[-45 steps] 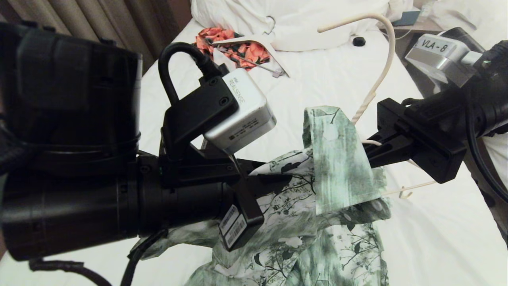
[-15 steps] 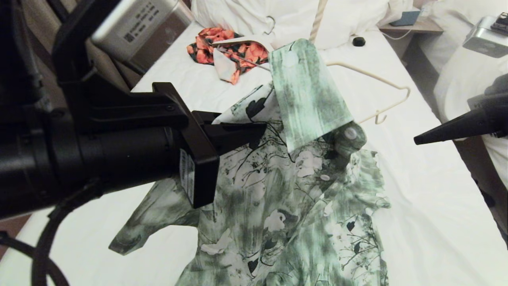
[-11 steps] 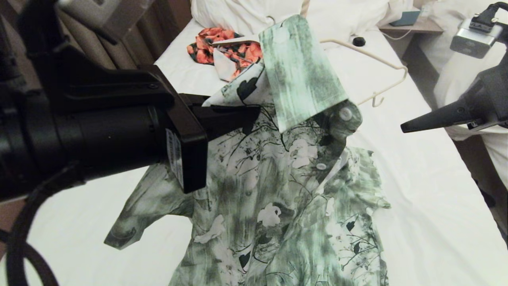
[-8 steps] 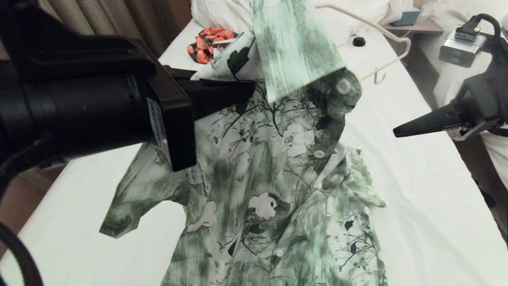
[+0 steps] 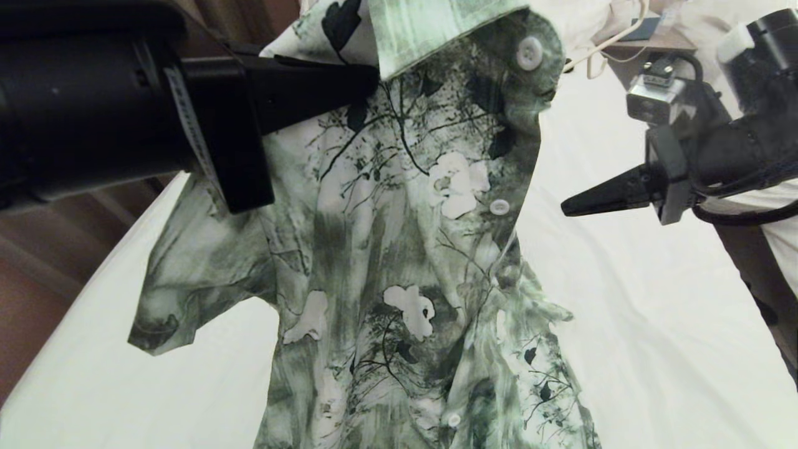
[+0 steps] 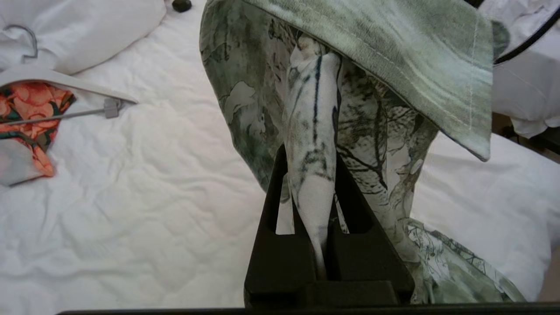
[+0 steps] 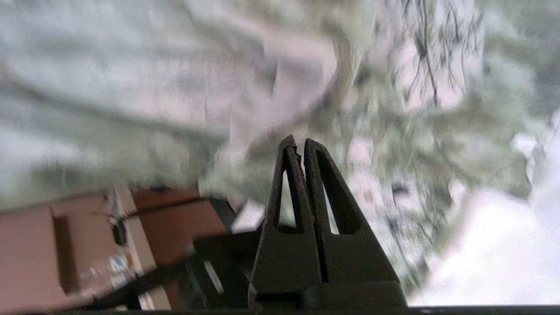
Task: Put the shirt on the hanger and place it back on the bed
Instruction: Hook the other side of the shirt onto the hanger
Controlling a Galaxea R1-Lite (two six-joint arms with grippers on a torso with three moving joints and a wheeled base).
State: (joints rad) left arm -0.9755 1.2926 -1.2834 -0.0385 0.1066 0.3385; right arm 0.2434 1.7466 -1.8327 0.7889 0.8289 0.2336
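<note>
Pinching the shirt point(image 6: 315, 144) in its jaws, visible in head and wrist views, left gripper point(image 6: 311, 175); right gripper point(image 5: 570, 207) pressed together.

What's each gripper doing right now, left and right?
Left gripper: shut on the shirt, holding it up by the collar area.
Right gripper: shut, empty, beside the shirt.

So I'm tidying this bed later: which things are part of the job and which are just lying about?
Job: shirt, held up in the left hand; hanger; bed; right hand, shut, empty.
Lying about: orange garment, white hanger, pillow.
</note>
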